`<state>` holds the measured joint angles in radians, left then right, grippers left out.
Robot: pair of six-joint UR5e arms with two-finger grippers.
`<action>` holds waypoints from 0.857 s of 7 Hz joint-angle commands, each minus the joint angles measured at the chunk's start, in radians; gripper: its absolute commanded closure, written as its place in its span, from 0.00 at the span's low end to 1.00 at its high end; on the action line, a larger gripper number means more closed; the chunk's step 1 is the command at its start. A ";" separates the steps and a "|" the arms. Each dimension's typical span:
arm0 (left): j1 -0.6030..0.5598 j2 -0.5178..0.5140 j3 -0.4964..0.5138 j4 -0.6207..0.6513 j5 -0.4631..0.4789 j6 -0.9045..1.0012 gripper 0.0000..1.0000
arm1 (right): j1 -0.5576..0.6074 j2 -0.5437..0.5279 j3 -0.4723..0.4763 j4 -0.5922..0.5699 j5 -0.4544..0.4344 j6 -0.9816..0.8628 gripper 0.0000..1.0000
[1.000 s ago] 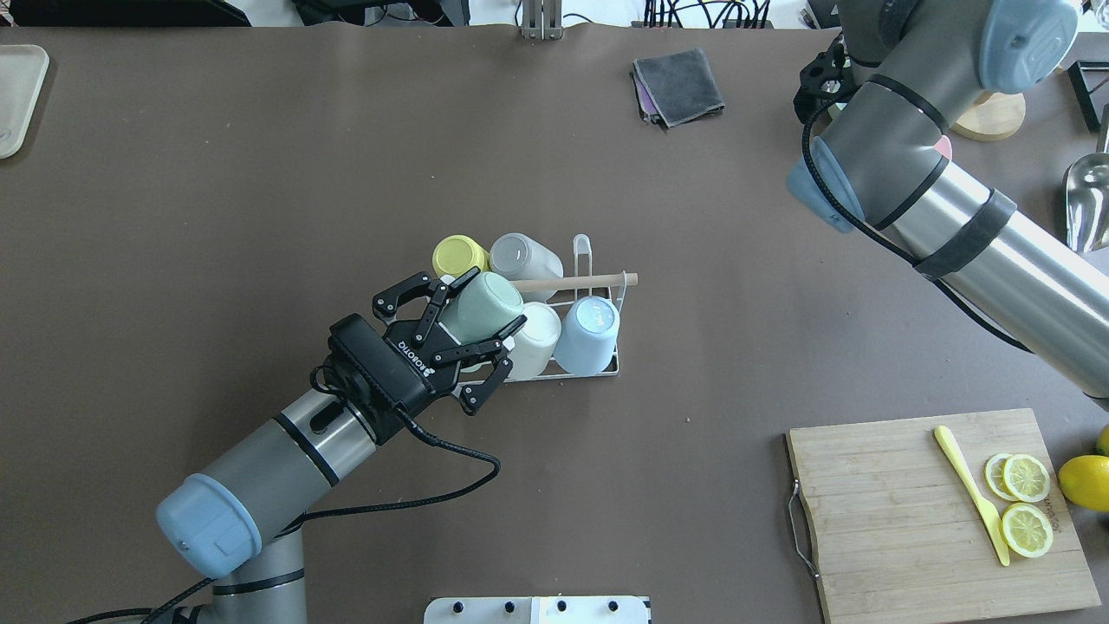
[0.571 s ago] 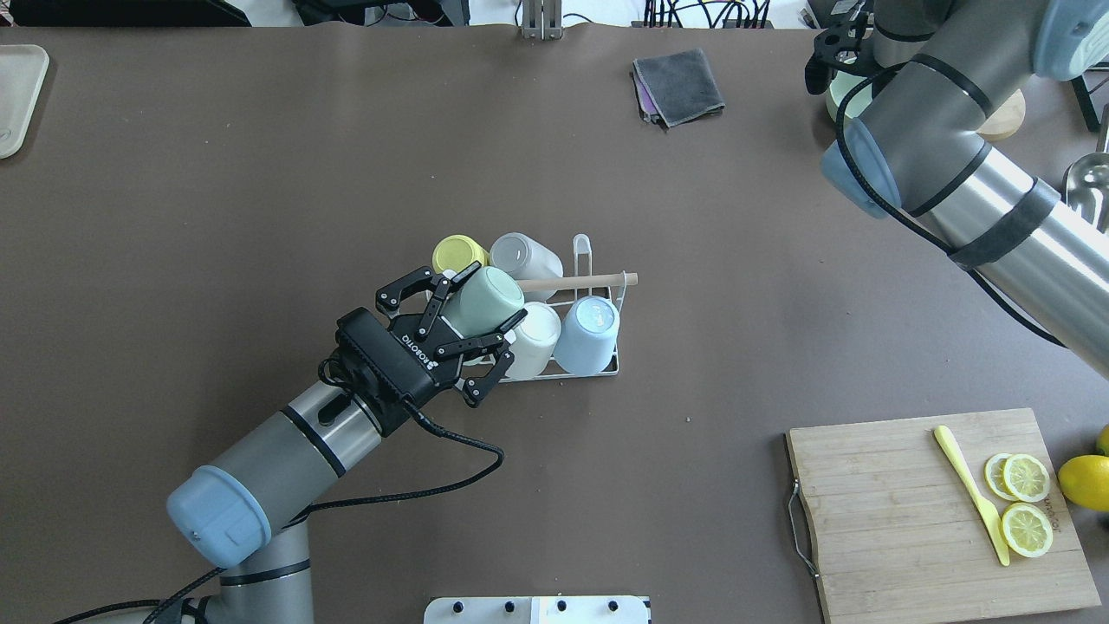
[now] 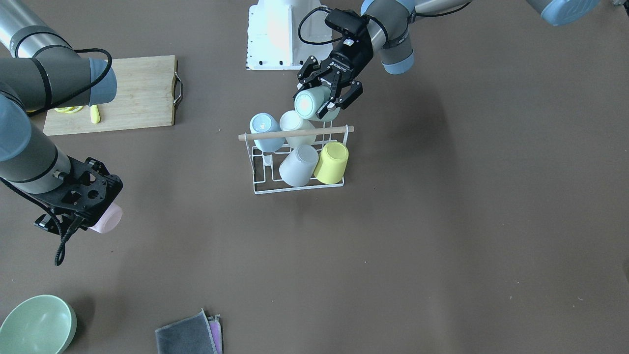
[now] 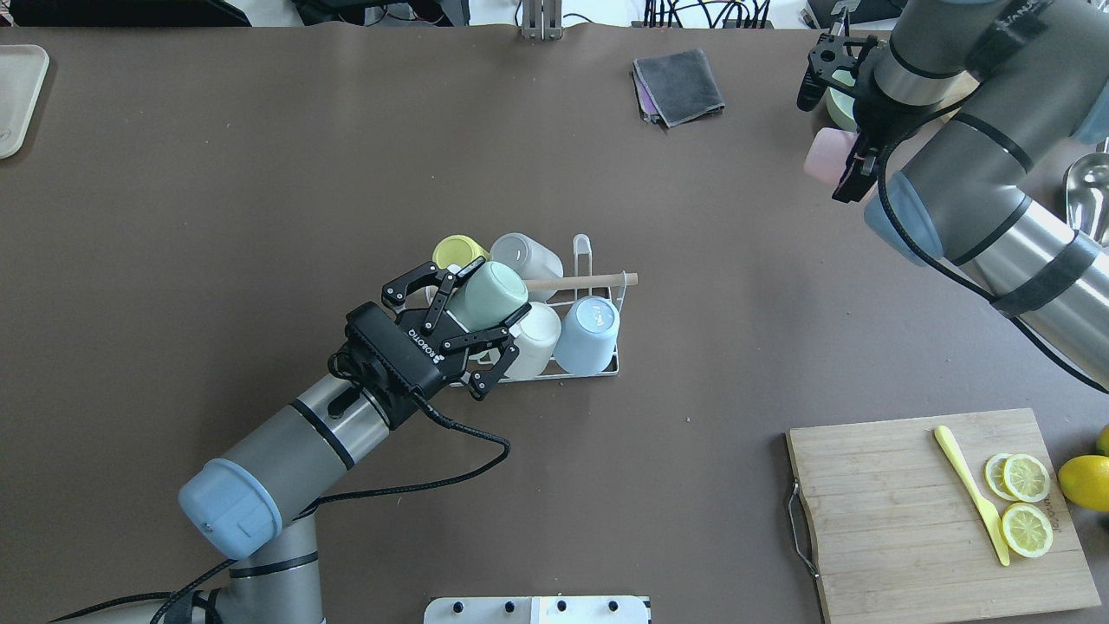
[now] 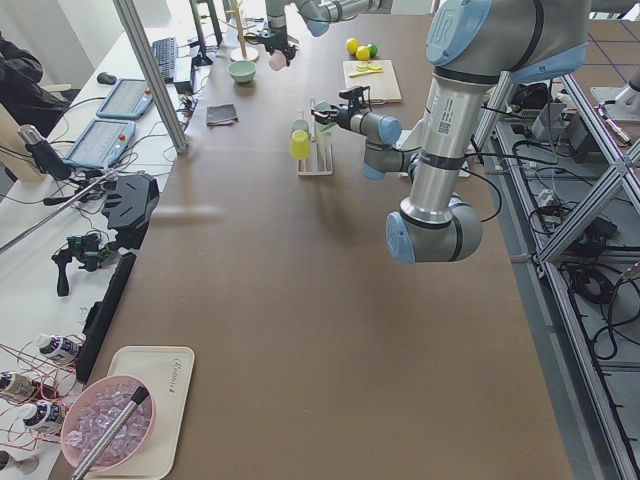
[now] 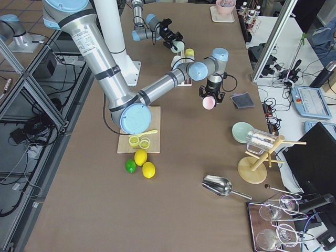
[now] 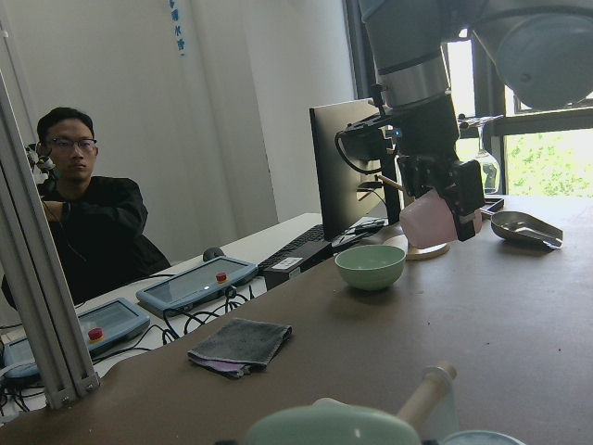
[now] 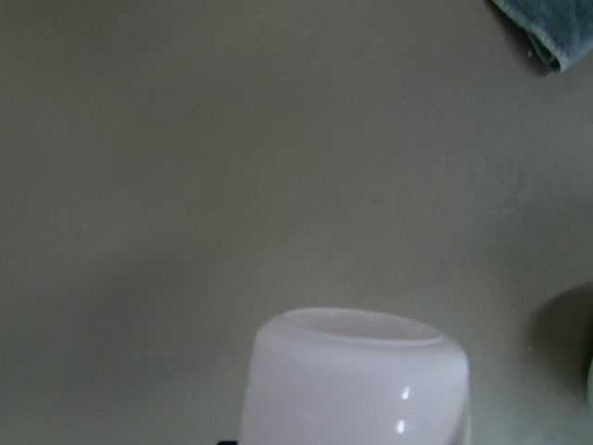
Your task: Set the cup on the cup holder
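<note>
The left gripper (image 4: pixel 487 300) pinches a tilted mint-green plastic cup (image 4: pixel 494 290) over the near-left corner of the white wire cup holder (image 3: pixel 300 189), beside a cream cup (image 4: pixel 535 338). Far right, the right gripper (image 4: pixel 847 154) clamps a pale pink cup (image 4: pixel 820 156) above the brown table (image 4: pixel 260 173).

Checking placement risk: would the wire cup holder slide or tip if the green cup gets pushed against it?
Likely slides: the cup holder is thin wire resting loose on the table. Tipping seems less likely: its base is wide and four cups weigh it down.
</note>
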<state>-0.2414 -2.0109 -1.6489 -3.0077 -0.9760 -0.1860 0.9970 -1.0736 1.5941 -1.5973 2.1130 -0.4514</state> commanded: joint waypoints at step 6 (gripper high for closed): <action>0.001 0.007 0.024 -0.039 -0.003 -0.003 1.00 | -0.027 -0.014 -0.048 0.650 0.022 0.473 1.00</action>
<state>-0.2409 -2.0064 -1.6257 -3.0349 -0.9787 -0.1885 0.9703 -1.0869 1.5473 -1.0880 2.1325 -0.1428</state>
